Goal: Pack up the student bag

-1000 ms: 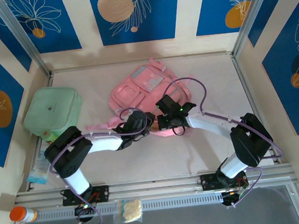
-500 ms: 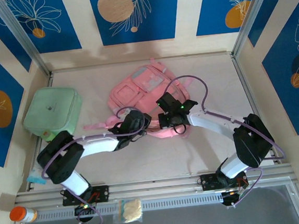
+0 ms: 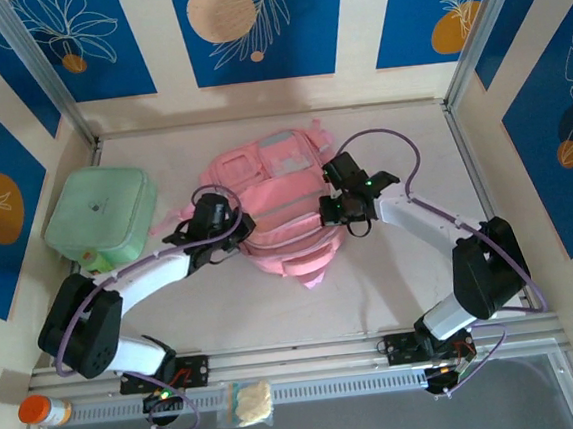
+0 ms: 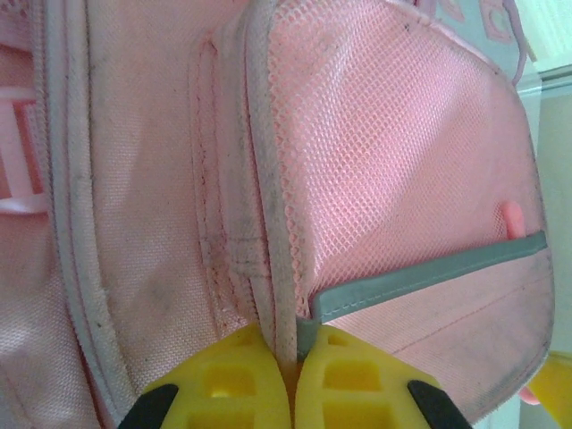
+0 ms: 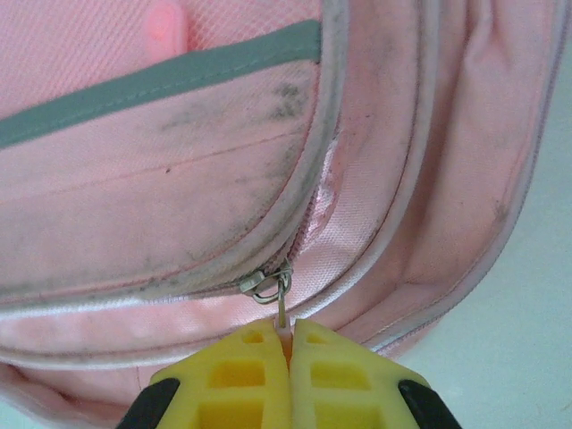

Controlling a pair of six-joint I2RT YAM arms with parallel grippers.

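Pink fabric student bag [image 3: 276, 210] lies flat mid-bench [image 3: 393, 285], front pockets up. A strap sticks out at the left side.

Left pincer [image 4: 293, 357] is at the bag's left side, pressed together on the pale piping [image 4: 268, 223] where the mesh pocket [image 4: 384, 152] edge meets the grey trim [image 4: 429, 273]. The yellow fingertips [image 4: 237, 380] are in view, but grip depth is unclear.

Right pincer [image 5: 288, 338] is at the bag's right side, pinching the thin metal zip pull [image 5: 282, 308] that hangs off the slider [image 5: 257, 286]. The pull's tip is buried between the pads. I cannot tell whether the zip track beyond the slider is parted or closed, as folds and dark scuffing hide it. Bag contents are not visible.

From the top camera both wrists cover the bag's side edges, so the grip points are hidden there.

Mint-green soft case [image 3: 101, 216] sits at the left of the bench, apart from the bag. Something green pokes from under its near edge, too small to identify. Orange-capped bottle [image 3: 43, 409] and a clear packet [image 3: 245, 404] with pale contents lie at the front rail, well away from the bag.
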